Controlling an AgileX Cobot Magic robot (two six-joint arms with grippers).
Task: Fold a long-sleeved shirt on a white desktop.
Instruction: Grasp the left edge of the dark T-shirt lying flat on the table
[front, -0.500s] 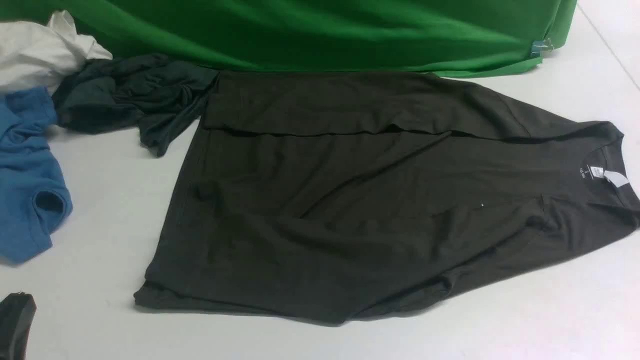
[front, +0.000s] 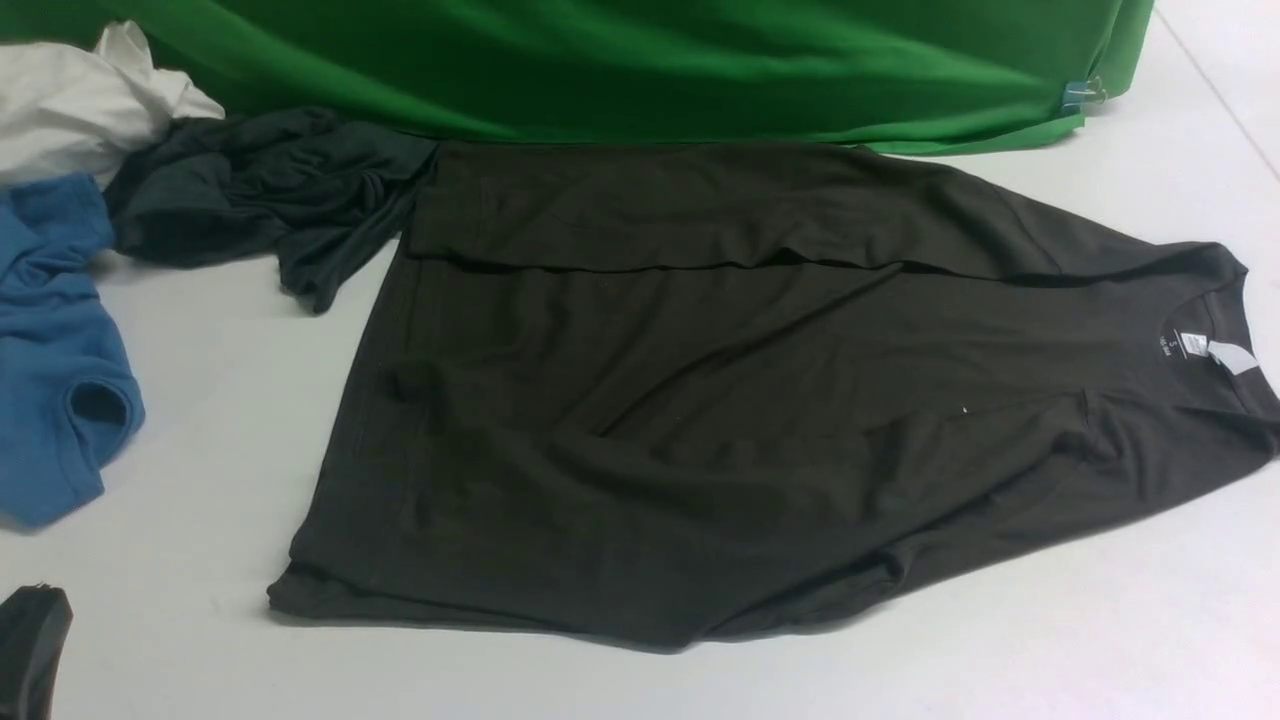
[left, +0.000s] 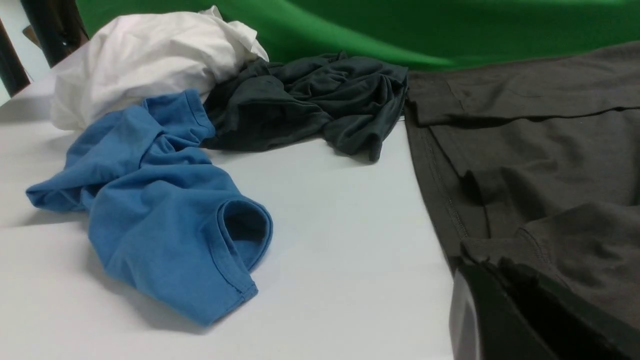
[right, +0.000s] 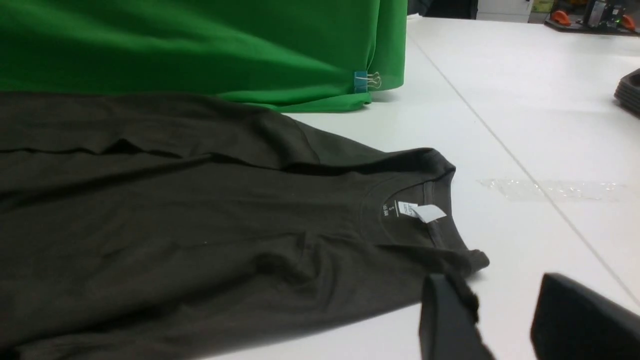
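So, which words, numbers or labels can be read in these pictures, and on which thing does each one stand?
"S": printed inside the neck of the long-sleeved shirt; it looks like a size letter.
The small print beside it: too small to read.
The white neck tag: blurred, nothing readable.
No other text is visible.

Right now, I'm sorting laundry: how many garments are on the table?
4: the long-sleeved shirt spread mid-table; a dark teal top, a blue shirt and a white garment bunched at left. More may be hidden.

right claw (right: 500, 300) parted, left claw (left: 495, 285) low
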